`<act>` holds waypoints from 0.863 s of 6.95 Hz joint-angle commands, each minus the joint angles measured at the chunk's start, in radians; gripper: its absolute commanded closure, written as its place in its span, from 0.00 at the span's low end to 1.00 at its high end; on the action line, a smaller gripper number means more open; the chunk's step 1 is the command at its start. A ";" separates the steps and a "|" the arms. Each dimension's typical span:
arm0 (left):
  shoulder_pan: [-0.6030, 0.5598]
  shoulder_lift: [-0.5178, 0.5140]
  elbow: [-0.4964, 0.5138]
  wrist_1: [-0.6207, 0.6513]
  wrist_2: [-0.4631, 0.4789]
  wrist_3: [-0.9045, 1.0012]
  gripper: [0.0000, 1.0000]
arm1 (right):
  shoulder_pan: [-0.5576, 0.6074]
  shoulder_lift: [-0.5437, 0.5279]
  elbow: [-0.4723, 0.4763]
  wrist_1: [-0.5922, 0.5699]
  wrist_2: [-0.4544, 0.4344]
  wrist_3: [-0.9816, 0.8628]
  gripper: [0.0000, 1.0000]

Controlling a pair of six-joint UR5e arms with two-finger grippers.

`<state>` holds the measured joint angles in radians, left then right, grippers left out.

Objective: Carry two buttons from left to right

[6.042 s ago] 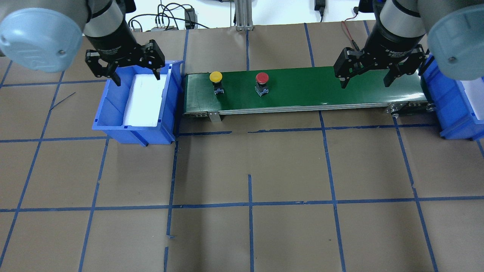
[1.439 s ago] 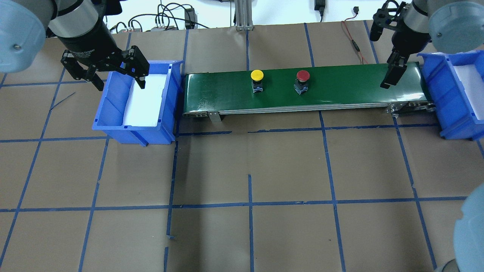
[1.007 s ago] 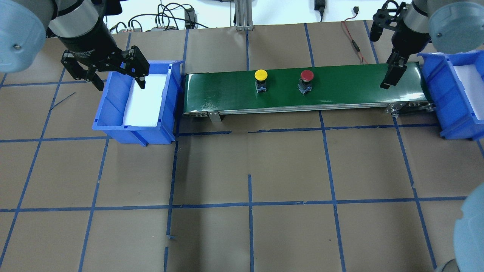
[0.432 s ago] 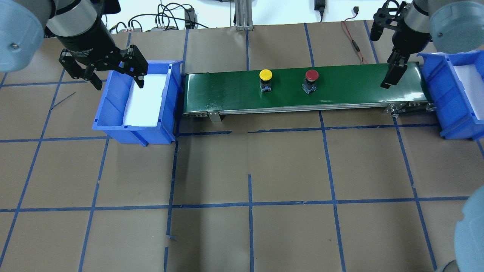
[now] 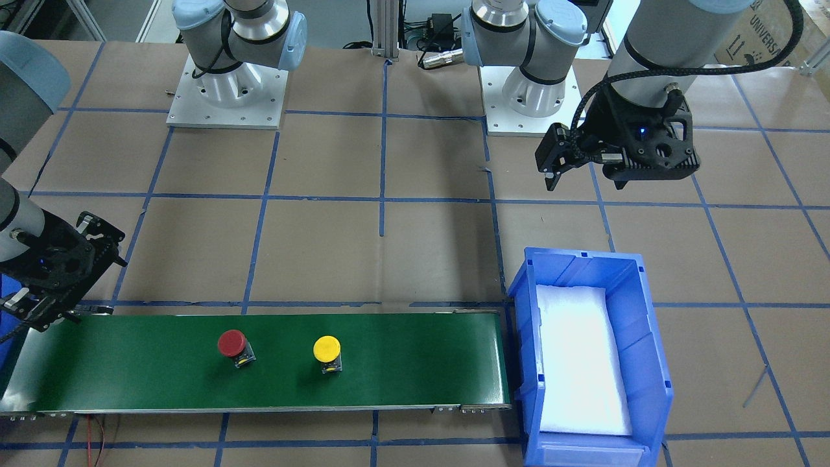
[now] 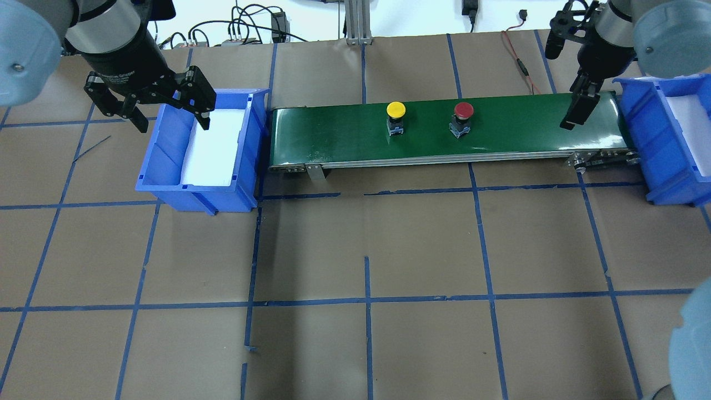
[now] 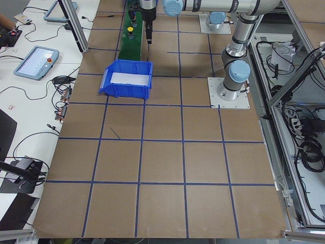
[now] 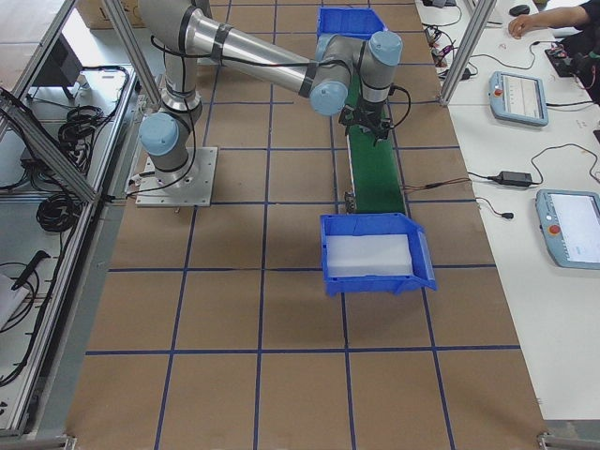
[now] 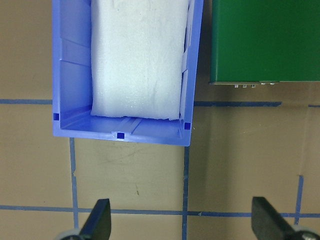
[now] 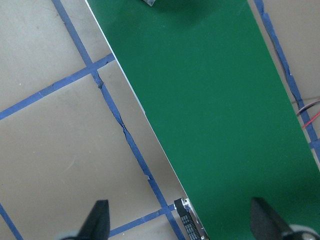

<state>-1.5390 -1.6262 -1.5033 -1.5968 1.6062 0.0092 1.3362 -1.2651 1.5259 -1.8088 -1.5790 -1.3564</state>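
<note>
Yellow button (image 6: pixel 395 109) and red button (image 6: pixel 463 110) stand midway on the green conveyor belt (image 6: pixel 333 133); right gripper (image 10: pixel 181 222) and left gripper (image 6: pixel 173 123), near its opposite ends, are spread wide

A blue bin (image 9: pixel 70 75) with a white pad (image 9: pixel 140 55) sits beside a green belt (image 9: pixel 265 40), with two black fingers (image 9: pixel 99 221) wide apart below.

Overhead: right bin (image 6: pixel 644 133) cropped at 3 o'clock; R-wrist view: one button (image 10: pixel 149 2) cut by edge at 12 o'clock, only grey corner showing, cap colour indet.; L-side view: yellow button (image 7: pixel 130 29) too small for detail.
</note>
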 commanded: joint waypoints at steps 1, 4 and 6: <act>-0.003 0.000 -0.002 0.000 0.000 0.000 0.00 | 0.000 0.000 0.000 0.000 -0.003 -0.003 0.00; -0.004 0.000 -0.002 0.001 -0.002 -0.002 0.00 | -0.006 0.030 -0.047 -0.006 -0.003 -0.117 0.02; -0.004 0.000 -0.003 0.000 0.001 0.000 0.00 | -0.098 0.123 -0.133 -0.006 0.028 -0.298 0.01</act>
<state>-1.5429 -1.6260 -1.5059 -1.5957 1.6060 0.0088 1.2772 -1.1907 1.4350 -1.8132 -1.5698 -1.5443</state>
